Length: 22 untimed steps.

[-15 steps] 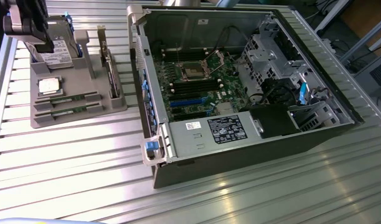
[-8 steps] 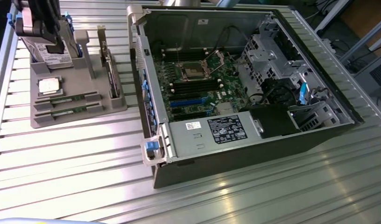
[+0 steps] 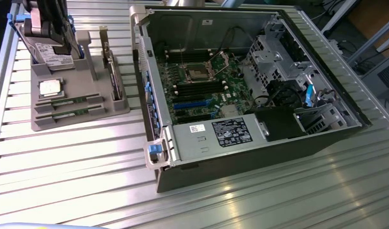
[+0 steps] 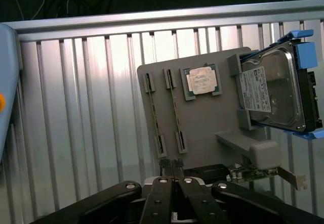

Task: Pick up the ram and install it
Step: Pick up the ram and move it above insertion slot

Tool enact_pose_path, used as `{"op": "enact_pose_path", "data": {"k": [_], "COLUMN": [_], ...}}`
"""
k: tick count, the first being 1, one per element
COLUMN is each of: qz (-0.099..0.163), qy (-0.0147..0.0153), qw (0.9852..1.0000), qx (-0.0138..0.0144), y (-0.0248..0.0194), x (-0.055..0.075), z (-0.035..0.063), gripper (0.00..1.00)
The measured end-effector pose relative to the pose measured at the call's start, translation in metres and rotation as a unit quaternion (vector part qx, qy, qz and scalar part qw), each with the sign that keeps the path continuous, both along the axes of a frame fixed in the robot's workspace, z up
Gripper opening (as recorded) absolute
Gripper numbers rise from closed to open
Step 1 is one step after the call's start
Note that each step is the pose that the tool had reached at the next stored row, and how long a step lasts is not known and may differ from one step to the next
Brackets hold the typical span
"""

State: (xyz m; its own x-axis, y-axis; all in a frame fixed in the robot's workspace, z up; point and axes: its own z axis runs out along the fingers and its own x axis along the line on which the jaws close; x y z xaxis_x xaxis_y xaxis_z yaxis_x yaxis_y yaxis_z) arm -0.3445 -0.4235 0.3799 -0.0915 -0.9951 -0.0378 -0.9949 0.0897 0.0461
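Two slim black metal fingers of the gripper (image 4: 174, 169) are pressed flat together with nothing between them. They hang well above the table, and the tips touch neither of the two ram sticks.

Both sticks are long, thin green circuit boards with black chips. They stand on edge in a matte grey plastic tray (image 4: 212, 118), each clipped at both ends by small grey brackets. The first ram stick (image 4: 155, 114) and the second ram stick (image 4: 174, 110) lie side by side and parallel but apart. In the exterior view the same pair (image 3: 62, 101) (image 3: 66, 113) runs along the tray's front edge, from that view's left to its right.

Beyond the sticks, a square silver processor chip (image 4: 201, 80) rests in a shallow pocket. A big silver hard drive with a white label (image 4: 271, 92) stands upright in a blue plastic frame at the tray's end.

The tray sits on a ribbed, shiny aluminium table (image 4: 76, 107). On the exterior view's right is an open dark metal computer case (image 3: 245, 164), with its green motherboard (image 3: 207, 78) exposed.
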Motion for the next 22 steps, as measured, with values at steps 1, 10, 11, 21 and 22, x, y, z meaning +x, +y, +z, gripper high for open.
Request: {"op": "enact_pose_path", "data": {"k": [1, 10, 11, 21, 22], "qz": [0.000, 0.000, 0.000, 0.000, 0.000], "qy": [0.0000, 0.0000, 0.0000, 0.0000, 0.0000], "qw": [1.0000, 1.0000, 1.0000, 1.0000, 1.0000], "qx": [0.0000, 0.0000, 0.0000, 0.0000, 0.0000], "y": [0.0000, 0.0000, 0.0000, 0.0000, 0.0000], "x": [0.000, 0.000, 0.000, 0.000, 0.000], "z": [0.0000, 0.0000, 0.0000, -0.0094, -0.0102], "gripper": [0.11, 0.30, 0.30, 0.30, 0.30]}}
